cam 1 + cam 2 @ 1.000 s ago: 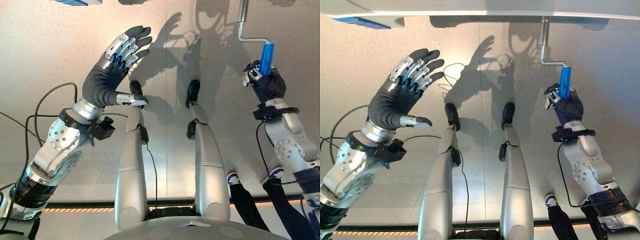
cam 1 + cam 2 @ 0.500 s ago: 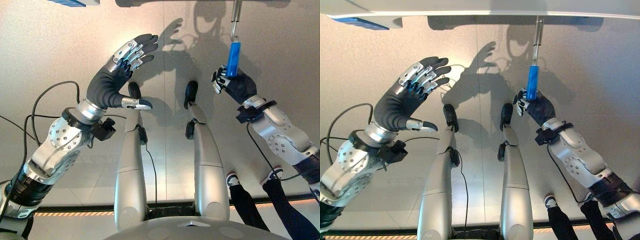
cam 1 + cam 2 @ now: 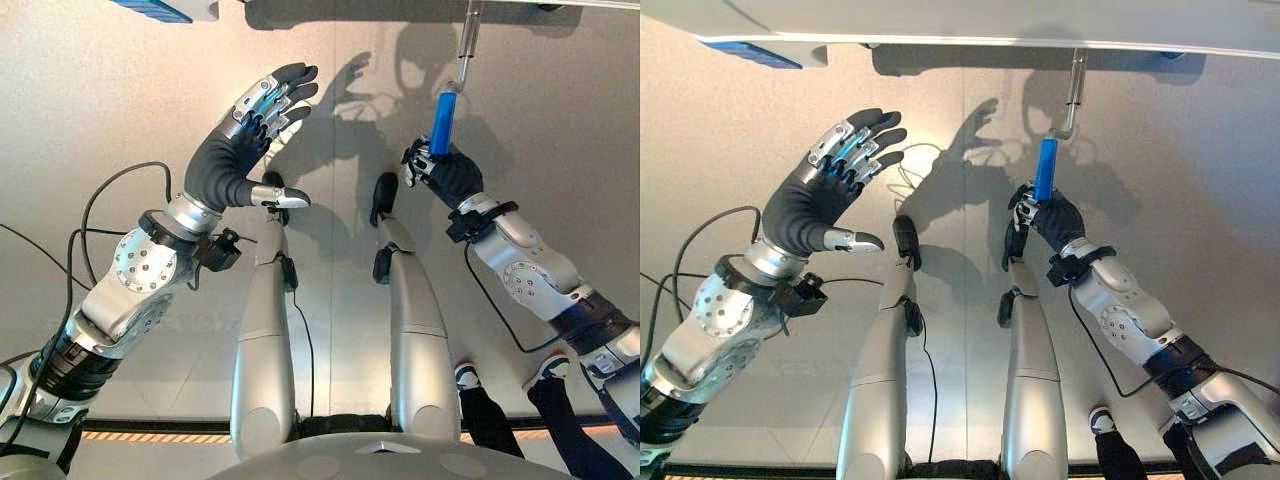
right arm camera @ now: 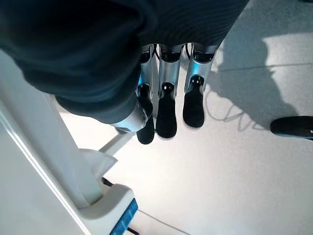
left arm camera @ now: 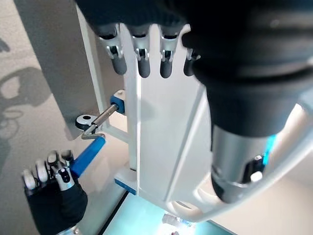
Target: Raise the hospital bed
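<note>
The bed's crank hangs from the white bed frame along the far edge: a metal rod ending in a blue handle. My right hand is shut on the lower end of that handle, which tilts up toward the rod. In the left wrist view the blue handle sits in the right hand below the bed's white end board. My left hand is raised to the left of the crank, open, fingers spread, touching nothing.
A blue-marked corner piece of the bed shows at the far left. A person's legs in dark trousers and light shoes stand on the pale floor at the lower right, close to my right arm.
My right hand has swung the blue handle from the far right round to the left and nearer the middle, turning the crank. The left hand has stayed raised and open.
</note>
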Robot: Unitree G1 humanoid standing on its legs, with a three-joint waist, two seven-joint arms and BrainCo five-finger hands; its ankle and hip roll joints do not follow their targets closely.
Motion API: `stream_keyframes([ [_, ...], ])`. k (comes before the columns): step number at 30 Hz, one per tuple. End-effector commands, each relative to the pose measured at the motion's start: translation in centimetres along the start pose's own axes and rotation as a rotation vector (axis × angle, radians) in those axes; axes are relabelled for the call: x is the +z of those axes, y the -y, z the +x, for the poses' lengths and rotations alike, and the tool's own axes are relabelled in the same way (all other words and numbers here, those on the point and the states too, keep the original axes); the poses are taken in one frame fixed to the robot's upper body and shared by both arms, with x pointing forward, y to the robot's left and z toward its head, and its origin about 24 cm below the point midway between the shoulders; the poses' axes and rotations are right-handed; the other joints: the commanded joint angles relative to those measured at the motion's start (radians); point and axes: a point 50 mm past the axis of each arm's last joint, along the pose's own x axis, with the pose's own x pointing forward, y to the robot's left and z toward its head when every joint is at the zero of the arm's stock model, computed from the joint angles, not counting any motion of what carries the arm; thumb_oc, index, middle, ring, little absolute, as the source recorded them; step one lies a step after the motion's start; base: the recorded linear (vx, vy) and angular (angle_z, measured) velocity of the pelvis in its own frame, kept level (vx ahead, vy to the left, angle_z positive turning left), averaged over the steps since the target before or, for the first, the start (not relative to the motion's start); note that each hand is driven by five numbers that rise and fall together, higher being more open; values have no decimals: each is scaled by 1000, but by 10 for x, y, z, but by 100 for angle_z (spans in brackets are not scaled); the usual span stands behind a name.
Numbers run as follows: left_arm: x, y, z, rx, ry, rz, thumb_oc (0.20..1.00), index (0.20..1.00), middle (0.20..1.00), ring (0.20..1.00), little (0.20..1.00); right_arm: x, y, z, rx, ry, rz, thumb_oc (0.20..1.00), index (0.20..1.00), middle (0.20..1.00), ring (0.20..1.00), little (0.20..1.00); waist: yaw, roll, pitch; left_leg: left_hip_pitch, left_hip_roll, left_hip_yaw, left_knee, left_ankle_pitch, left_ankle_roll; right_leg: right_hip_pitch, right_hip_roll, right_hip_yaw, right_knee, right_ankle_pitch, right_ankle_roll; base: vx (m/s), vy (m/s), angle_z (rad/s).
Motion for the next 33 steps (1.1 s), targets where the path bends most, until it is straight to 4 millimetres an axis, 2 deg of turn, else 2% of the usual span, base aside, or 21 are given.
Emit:
stream_keyframes([
  [1, 11, 18, -2, -74, 82, 35, 1000, 1000, 1000, 1000, 1000, 38, -84, 16, 411, 240, 19, 1000, 1000, 1000, 1000, 1000, 10, -24, -22, 77, -33, 22, 35, -108, 9, 126, -10, -24, -88, 22, 91, -39, 16, 4],
  [2, 10, 18, -2, -75, 81, 35, 1000, 1000, 1000, 1000, 1000, 37, -84, 16, 410, 240, 19, 1000, 1000, 1000, 1000, 1000, 10, -24, -22, 79, -33, 22, 34, -107, 9, 128, -10, -24, -89, 23, 91, -94, 4, 4],
  [3, 9, 16, -1, -71, 78, 42, 1000, 1000, 1000, 1000, 1000, 37, -82, 17, 397, 237, 13, 1000, 1000, 1000, 1000, 1000, 9, -26, -22, 62, -34, 31, 25, -71, 16, 117, -13, -33, -106, 56, 82, -119, 14, 5],
  [9, -39, 12, -12, -10, -101, -62, 1000, 1000, 1000, 1000, 1000, -19, -41, 18, 141, 64, -32, 1000, 1000, 1000, 1000, 1000, 14, -30, -22, 267, -41, 37, -45, -53, 7, 325, -25, -50, -186, 84, 94, -52, 22, 2],
  [11, -47, 11, -15, -3, -136, -74, 1000, 1000, 1000, 1000, 1000, -23, -37, 18, 122, 46, -60, 1000, 1000, 1000, 1000, 1000, 15, -32, -22, 302, -40, 38, -57, -53, 6, 357, -25, -51, -200, 86, 95, 0, 0, 0],
  [13, -78, 4, -32, 79, -263, -87, 1000, 1000, 1000, 1000, 1000, -57, -16, 8, 7, -68, -26, 1000, 1000, 1000, 1000, 1000, 20, -38, -22, 410, -38, 37, -86, -50, 2, 479, -27, -58, -244, 93, 102, 0, 0, 0],
  [18, -132, -8, -75, 274, -500, -99, 1000, 1000, 1000, 1000, 1000, -134, 22, -30, -266, -344, 51, 1000, 1000, 1000, 1000, 1000, 39, -35, -22, 570, -41, 31, -111, -54, 2, 643, -24, -75, -275, 88, 103, 16, -7, 3],
  [20, -149, -11, -96, 343, -593, -91, 1000, 1000, 1000, 1000, 1000, -150, 31, -45, -316, -421, 6, 1000, 1000, 1000, 1000, 1000, 41, -33, -43, 615, -35, 31, -126, -55, 0, 685, -22, -76, -289, 85, 105, 44, 9, 7],
  [21, -161, -9, -111, 395, -661, -93, 1000, 1000, 1000, 1000, 1000, -163, 36, -61, -369, -473, 21, 1000, 1000, 1000, 1000, 1000, 39, -35, -65, 637, -33, 30, -140, -52, -2, 706, -20, -78, -302, 85, 105, 33, 16, 11],
  [22, -162, -9, -111, 395, -661, -93, 1000, 1000, 1000, 1000, 1000, -163, 36, -61, -369, -473, 21, 1000, 1000, 1000, 1000, 1000, 39, -35, -66, 635, -34, 30, -141, -49, -2, 704, -20, -78, -304, 87, 105, 56, 2, 13],
  [23, -172, -7, -123, 419, -726, -84, 1000, 1000, 1000, 1000, 1000, -175, 41, -77, -420, -527, 31, 1000, 1000, 1000, 1000, 1000, 37, -35, -89, 654, -36, 31, -154, -46, -2, 722, -15, -80, -315, 87, 105, 86, 3, 8],
  [24, -186, -1, -146, 443, -846, -50, 1000, 1000, 1000, 1000, 1000, -199, 49, -112, -526, -651, 36, 1000, 1000, 1000, 1000, 1000, 36, -33, -132, 691, -33, 30, -182, -40, -4, 758, -9, -87, -341, 88, 108, 118, 4, 3],
  [27, -203, 13, -180, 432, -1024, -9, 1000, 1000, 1000, 1000, 1000, -226, 58, -168, -714, -843, 53, 1000, 1000, 1000, 1000, 1000, 28, -24, -202, 747, -25, 32, -216, -34, -5, 802, -3, -91, -359, 86, 112, 84, 9, 0],
  [28, -207, 19, -193, 422, -1088, -6, 1000, 1000, 1000, 1000, 1000, -233, 60, -189, -762, -922, 42, 1000, 1000, 1000, 1000, 1000, 25, -22, -220, 772, -21, 32, -223, -37, -6, 828, -3, -94, -361, 81, 113, 0, 0, 0],
  [29, -207, 19, -192, 422, -1088, -6, 1000, 1000, 1000, 1000, 1000, -233, 60, -188, -762, -922, 42, 1000, 1000, 1000, 1000, 1000, 25, -23, -222, 769, -22, 32, -223, -35, -6, 825, -3, -94, -362, 84, 113, 70, 4, 1],
  [30, -210, 29, -215, 415, -1179, -18, 1000, 1000, 1000, 1000, 1000, -240, 59, -219, -794, -1035, 4, 1000, 1000, 1000, 1000, 1000, 17, -19, -268, 805, -17, 32, -227, -40, -5, 856, 2, -91, -362, 73, 111, 83, 10, -1],
  [31, -213, 37, -233, 426, -1262, -25, 1000, 1000, 1000, 1000, 1000, -242, 58, -234, -814, -1089, -7, 1000, 1000, 1000, 1000, 1000, 13, -19, -289, 826, -14, 35, -231, -44, -5, 878, 2, -93, -366, 66, 113, 110, 7, 1],
  [33, -215, 51, -253, 432, -1351, -46, 1000, 1000, 1000, 1000, 1000, -244, 56, -254, -866, -1130, 10, 1000, 1000, 1000, 1000, 1000, 6, -14, -328, 867, -10, 35, -243, -50, -5, 913, 5, -96, -374, 57, 113, 77, 3, -1],
])
